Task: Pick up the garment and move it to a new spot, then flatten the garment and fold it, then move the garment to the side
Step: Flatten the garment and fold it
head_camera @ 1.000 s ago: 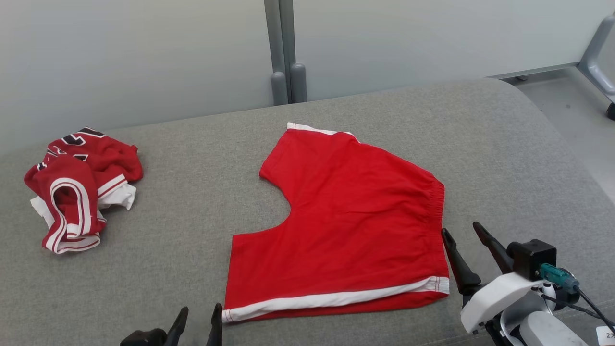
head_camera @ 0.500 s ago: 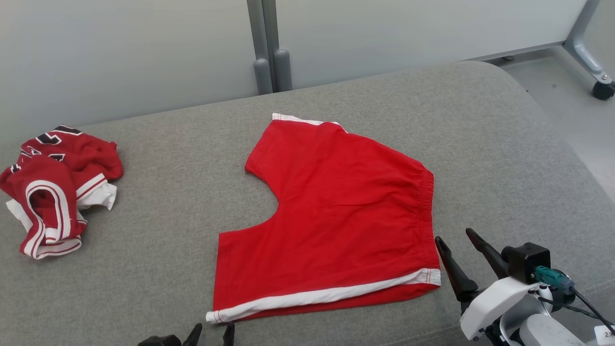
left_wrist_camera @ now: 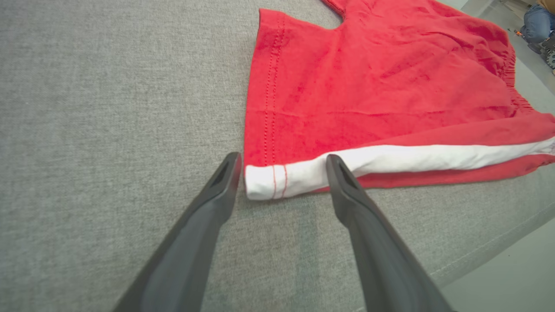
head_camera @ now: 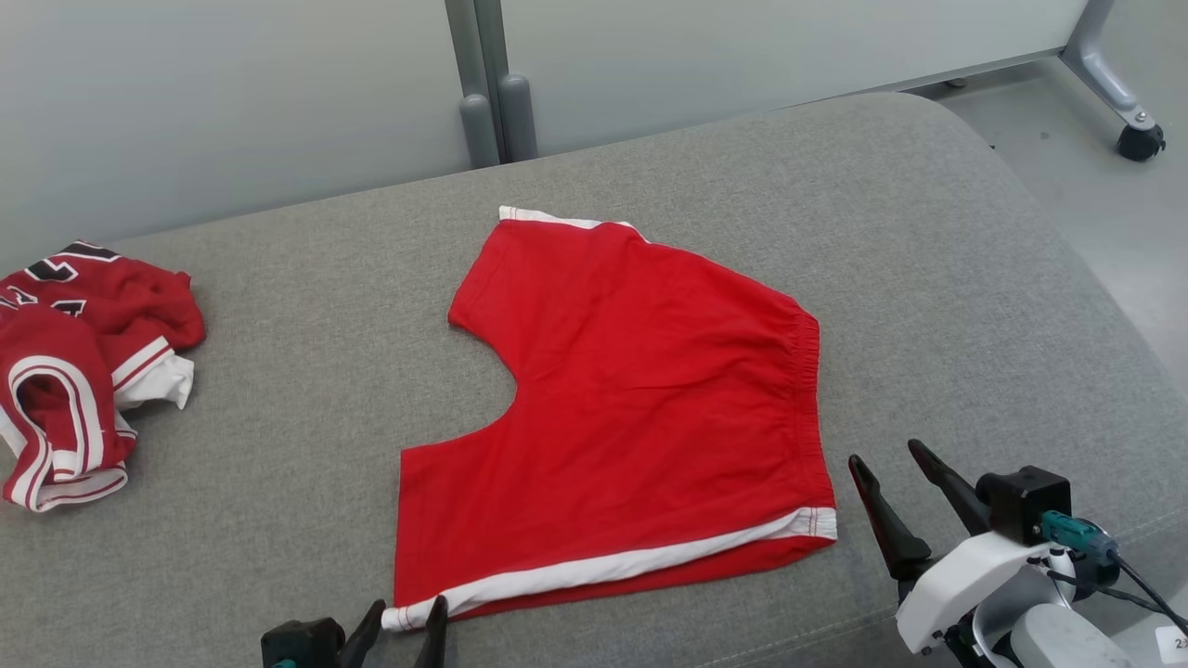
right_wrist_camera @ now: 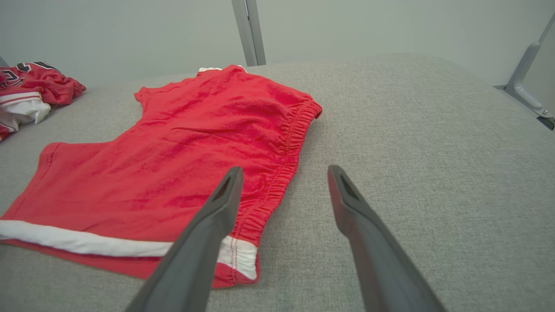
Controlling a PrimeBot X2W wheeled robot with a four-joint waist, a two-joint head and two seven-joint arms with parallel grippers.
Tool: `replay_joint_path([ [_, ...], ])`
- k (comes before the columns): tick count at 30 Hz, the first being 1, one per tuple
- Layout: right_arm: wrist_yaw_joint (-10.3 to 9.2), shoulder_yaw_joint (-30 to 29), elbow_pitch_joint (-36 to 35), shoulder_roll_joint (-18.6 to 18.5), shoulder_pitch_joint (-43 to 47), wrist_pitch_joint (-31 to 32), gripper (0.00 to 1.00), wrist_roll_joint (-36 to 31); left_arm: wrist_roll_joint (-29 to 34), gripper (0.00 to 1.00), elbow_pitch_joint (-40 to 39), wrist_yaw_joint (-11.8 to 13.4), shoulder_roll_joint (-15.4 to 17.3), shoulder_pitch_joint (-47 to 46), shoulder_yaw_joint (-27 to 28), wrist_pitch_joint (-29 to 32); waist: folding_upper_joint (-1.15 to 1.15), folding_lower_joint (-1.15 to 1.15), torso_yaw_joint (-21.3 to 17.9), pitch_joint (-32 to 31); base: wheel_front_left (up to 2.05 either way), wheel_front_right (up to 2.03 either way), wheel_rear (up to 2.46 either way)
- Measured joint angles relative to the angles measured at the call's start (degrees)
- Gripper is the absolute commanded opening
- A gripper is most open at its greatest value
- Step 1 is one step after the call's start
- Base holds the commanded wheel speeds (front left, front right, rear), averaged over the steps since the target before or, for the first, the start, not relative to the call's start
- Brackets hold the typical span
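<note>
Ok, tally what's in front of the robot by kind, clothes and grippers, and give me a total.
Flat garments: 1, the red shorts
Crumpled garments: 1, the crumpled red garment
Grippers: 2, the left gripper and the right gripper, both open
Total: 4

- A wide padded surface (head_camera: pixel 278 417) covered in grey woven fabric takes up most of the head view. Its far right corner is rounded.
- Behind it stand pale grey-white wall panels (head_camera: pixel 232 93), plain and matte.
- A grey upright post (head_camera: pixel 473 56) separates the panels. Two short, round-topped grey stubs (head_camera: pixel 517 116) stand at its foot, just behind the padded surface.
- To the right of the surface lies a smooth, light grey floor (head_camera: pixel 1114 204).
- On that floor, a slanted grey metal leg (head_camera: pixel 1100 65) ends in a black caster wheel (head_camera: pixel 1137 142).
- The light is soft and even, and shadows on the fabric are faint.
</note>
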Motion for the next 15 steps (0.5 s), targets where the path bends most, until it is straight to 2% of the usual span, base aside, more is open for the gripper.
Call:
replay_joint_path([
  [15, 0.03, -0.19, 0.55, 0.38, -0.31, -0.01, 1.0, 0.01, 0.0, 1.0, 2.05, 0.08, -0.13, -0.01, -0.57, -0.88, 0.0, 0.0, 0.53, 0.46, 0.0, 0.0, 0.0],
])
